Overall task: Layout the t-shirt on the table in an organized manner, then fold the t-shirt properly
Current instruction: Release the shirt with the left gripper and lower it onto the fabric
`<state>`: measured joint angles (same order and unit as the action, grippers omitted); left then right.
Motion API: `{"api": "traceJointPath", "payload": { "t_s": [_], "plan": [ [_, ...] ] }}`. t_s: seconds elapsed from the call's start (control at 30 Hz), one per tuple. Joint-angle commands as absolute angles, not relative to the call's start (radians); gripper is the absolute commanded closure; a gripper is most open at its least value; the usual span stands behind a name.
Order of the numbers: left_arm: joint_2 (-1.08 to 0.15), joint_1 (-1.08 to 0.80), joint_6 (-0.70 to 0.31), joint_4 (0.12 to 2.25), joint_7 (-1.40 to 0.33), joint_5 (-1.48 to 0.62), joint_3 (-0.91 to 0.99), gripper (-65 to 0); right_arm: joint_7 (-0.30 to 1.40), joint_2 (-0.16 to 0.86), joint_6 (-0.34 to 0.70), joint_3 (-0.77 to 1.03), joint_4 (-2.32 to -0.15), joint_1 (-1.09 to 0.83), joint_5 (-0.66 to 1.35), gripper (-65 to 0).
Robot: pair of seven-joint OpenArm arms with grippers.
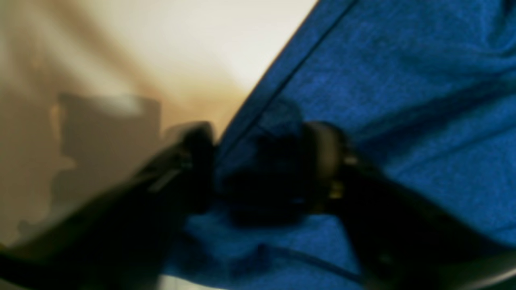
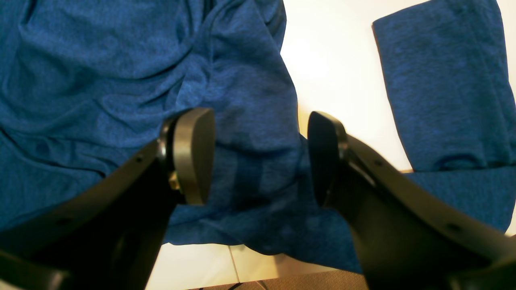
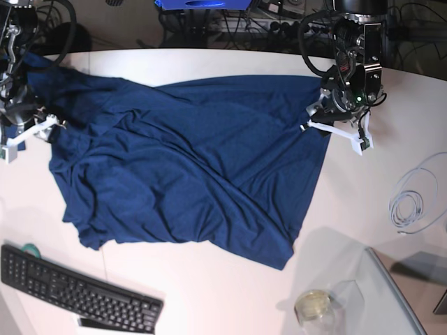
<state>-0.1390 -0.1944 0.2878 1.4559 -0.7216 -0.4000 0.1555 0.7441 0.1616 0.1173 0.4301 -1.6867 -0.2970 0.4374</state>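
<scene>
Down at my left claw (image 1: 258, 169) the view's blurry, but the jaws are closing on a bunched hem of the t-shirt (image 3: 195, 160). My right claw (image 2: 258, 157) hangs spread wide right over the fabric, gripping nothing. Further out, the shirt lies rumpled across the white table (image 3: 209, 293), near a keyboard (image 3: 77, 289).

Black keyboard (image 3: 77, 293) at the near left corner, angled. Coiled white cable (image 3: 411, 202) far right. Round yellowish dish (image 3: 313, 305), maybe a lidded jar, just beside the glass panel (image 3: 391, 293). Cable clutter (image 3: 237, 17) along the back.
</scene>
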Motion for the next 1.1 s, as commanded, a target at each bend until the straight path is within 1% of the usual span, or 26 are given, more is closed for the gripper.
{"api": "traceJointPath", "payload": {
  "t_s": [0.0, 0.07, 0.13, 0.17, 0.37, 0.4, 0.47, 0.5, 0.53, 0.63, 0.8, 0.97, 1.07],
  "plan": [
    [-0.145, -0.185, 0.285, 1.469, -0.710, -0.404, 0.159, -21.7, 0.725, 0.173, 0.125, 0.435, -1.702, -0.291, 0.443, -34.7],
    [-0.145, -0.176, 0.285, 1.469, -0.710, -0.404, 0.159, -11.5, 0.727, 0.173, 0.125, 0.435, -1.702, -0.291, 0.443, -34.7],
    [-0.145, -0.176, 0.285, 1.477, -0.710, -0.407, 0.159, -2.6, 0.727, 0.173, 0.125, 0.435, -1.702, -0.291, 0.444, -34.7],
    [-0.145, -0.180, 0.285, 1.489, -0.713, -0.410, 0.159, 0.0, 0.727, 0.173, 0.125, 0.435, -1.702, -0.291, 0.444, -34.7],
    [-0.145, -0.225, 0.289, 1.627, -0.723, -0.409, 0.159, 0.0, 0.727, 0.173, 0.125, 0.435, -1.701, -0.291, 0.444, -34.7],
    [-0.145, -0.223, 0.289, 1.638, -0.753, -0.406, 0.163, -2.0, 0.727, 0.173, 0.125, 0.435, -1.701, -0.291, 0.444, -34.7],
    [-0.145, -0.216, 0.289, 1.641, -0.819, -0.406, 0.170, -12.8, 0.727, 0.173, 0.125, 0.435, -1.701, -0.291, 0.444, -34.7],
    [-0.145, -0.216, 0.289, 1.643, -0.832, -0.406, 0.170, -16.3, 0.727, 0.173, 0.125, 0.435, -1.701, -0.291, 0.444, -34.7],
    [-0.145, -0.216, 0.289, 1.646, -0.832, -0.406, 0.170, -18.1, 0.727, 0.173, 0.125, 0.435, -1.701, -0.291, 0.444, -34.7],
    [-0.145, -0.216, 0.291, 1.661, -0.834, -0.406, 0.171, -19.4, 0.727, 0.173, 0.125, 0.435, -1.702, -0.291, 0.444, -34.7],
    [-0.142, -0.216, 0.291, 1.682, -0.835, -0.410, 0.162, -19.6, 0.727, 0.173, 0.125, 0.435, -1.701, -0.291, 0.444, -34.7],
    [-0.102, -0.173, 0.291, 1.658, -0.837, -0.406, 0.157, -19.6, 0.727, 0.173, 0.125, 0.435, -1.701, -0.291, 0.444, -34.7],
    [-0.102, -0.173, 0.291, 1.653, -0.837, -0.406, 0.145, -19.6, 0.727, 0.173, 0.125, 0.435, -1.701, -0.291, 0.444, -34.7]
  ]
}}
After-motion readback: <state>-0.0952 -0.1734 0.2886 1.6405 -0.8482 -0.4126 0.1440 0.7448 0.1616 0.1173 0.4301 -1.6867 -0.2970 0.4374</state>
